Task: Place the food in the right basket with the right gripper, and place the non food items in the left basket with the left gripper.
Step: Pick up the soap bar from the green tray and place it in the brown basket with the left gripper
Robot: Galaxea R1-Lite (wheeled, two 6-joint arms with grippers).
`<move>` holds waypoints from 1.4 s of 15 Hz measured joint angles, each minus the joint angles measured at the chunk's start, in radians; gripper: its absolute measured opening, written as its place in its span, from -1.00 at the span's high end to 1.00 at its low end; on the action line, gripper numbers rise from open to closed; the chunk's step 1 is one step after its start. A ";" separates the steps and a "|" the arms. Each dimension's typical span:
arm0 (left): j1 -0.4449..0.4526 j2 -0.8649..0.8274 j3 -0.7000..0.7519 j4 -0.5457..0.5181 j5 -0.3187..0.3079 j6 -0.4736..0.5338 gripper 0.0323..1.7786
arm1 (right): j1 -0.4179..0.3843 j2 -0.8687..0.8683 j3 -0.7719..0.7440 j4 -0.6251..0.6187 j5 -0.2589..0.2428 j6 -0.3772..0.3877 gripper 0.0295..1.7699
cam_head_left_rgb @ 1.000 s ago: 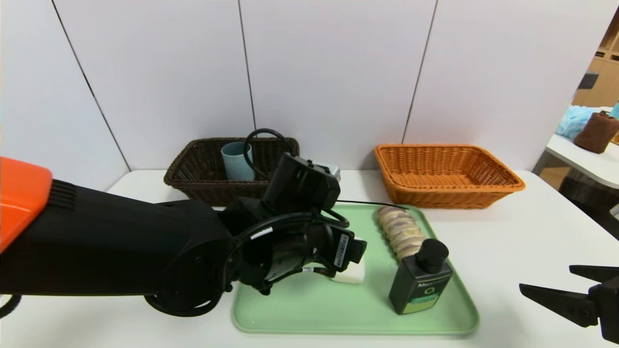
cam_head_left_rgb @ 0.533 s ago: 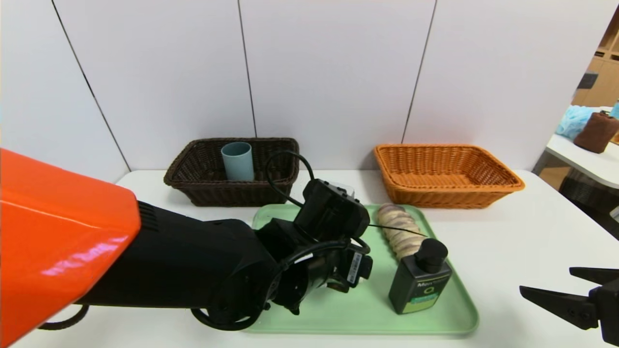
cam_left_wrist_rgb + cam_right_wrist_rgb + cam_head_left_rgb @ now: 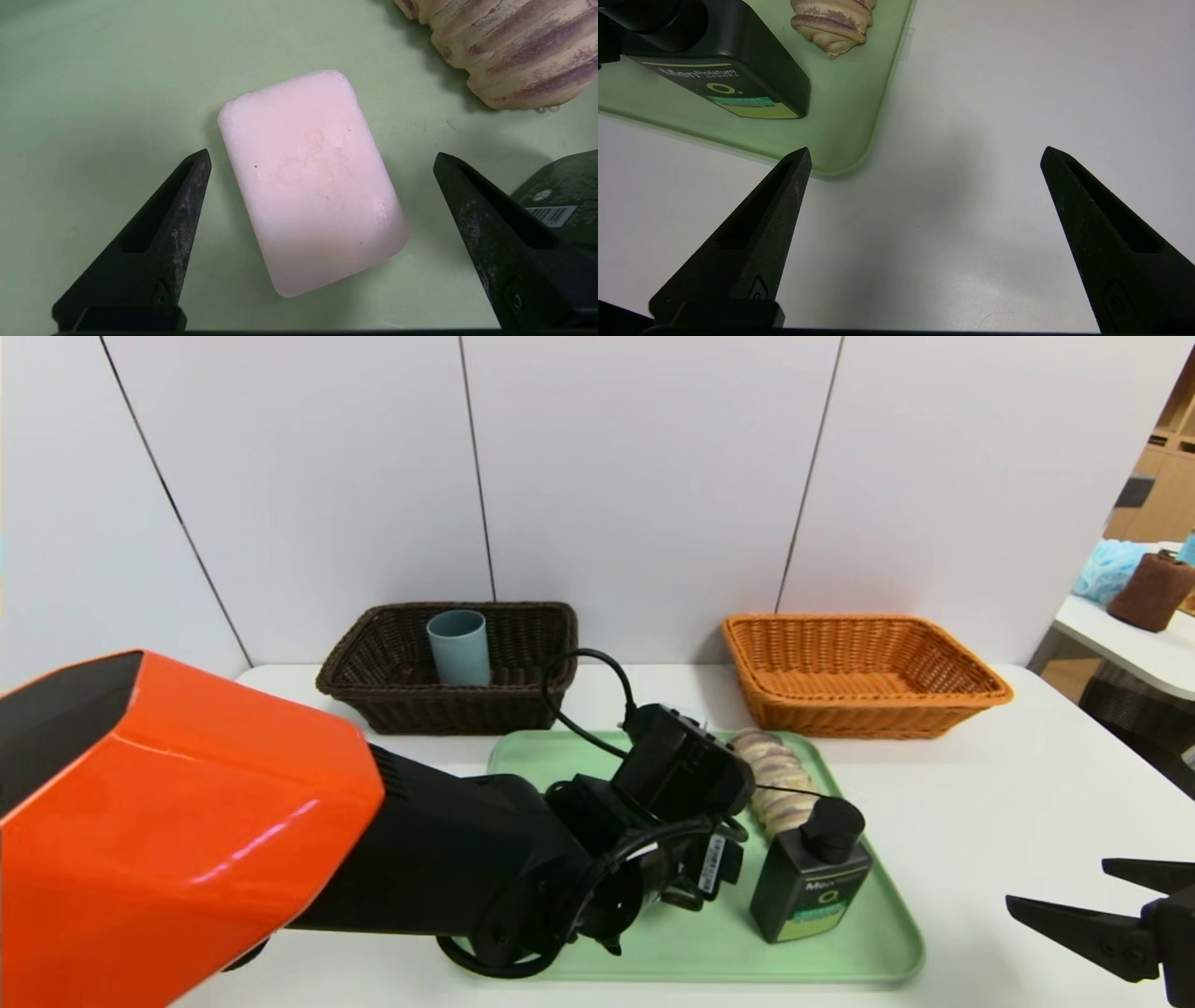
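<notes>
Left gripper (image 3: 322,158) gapes wide around our pale soap bar (image 3: 310,179) on the green tray (image 3: 93,93); bread roll (image 3: 514,46) and dark bottle (image 3: 560,200) crowd its right side.

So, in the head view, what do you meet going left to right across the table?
Left arm's orange shell → dark basket holding a blue cup → left gripper over the green tray → black bottle → orange basket → right gripper.
</notes>
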State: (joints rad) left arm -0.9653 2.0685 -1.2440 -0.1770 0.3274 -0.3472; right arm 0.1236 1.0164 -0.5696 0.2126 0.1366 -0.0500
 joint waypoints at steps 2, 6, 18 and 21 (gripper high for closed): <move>0.001 0.015 -0.004 0.000 0.001 -0.016 -0.90 | 0.000 -0.003 0.004 -0.001 0.000 0.000 -0.92; 0.002 0.030 -0.006 0.001 0.001 -0.019 -0.90 | 0.000 -0.009 0.010 0.000 0.000 0.000 -0.92; 0.010 0.055 -0.007 -0.005 0.001 -0.019 -0.14 | 0.000 -0.013 0.013 0.000 0.001 0.000 -0.92; 0.011 0.054 -0.008 -0.003 0.001 -0.019 -0.14 | 0.000 -0.013 0.012 -0.002 0.002 0.000 -0.92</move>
State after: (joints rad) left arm -0.9545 2.1226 -1.2517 -0.1798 0.3285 -0.3660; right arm 0.1236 1.0034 -0.5574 0.2106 0.1389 -0.0500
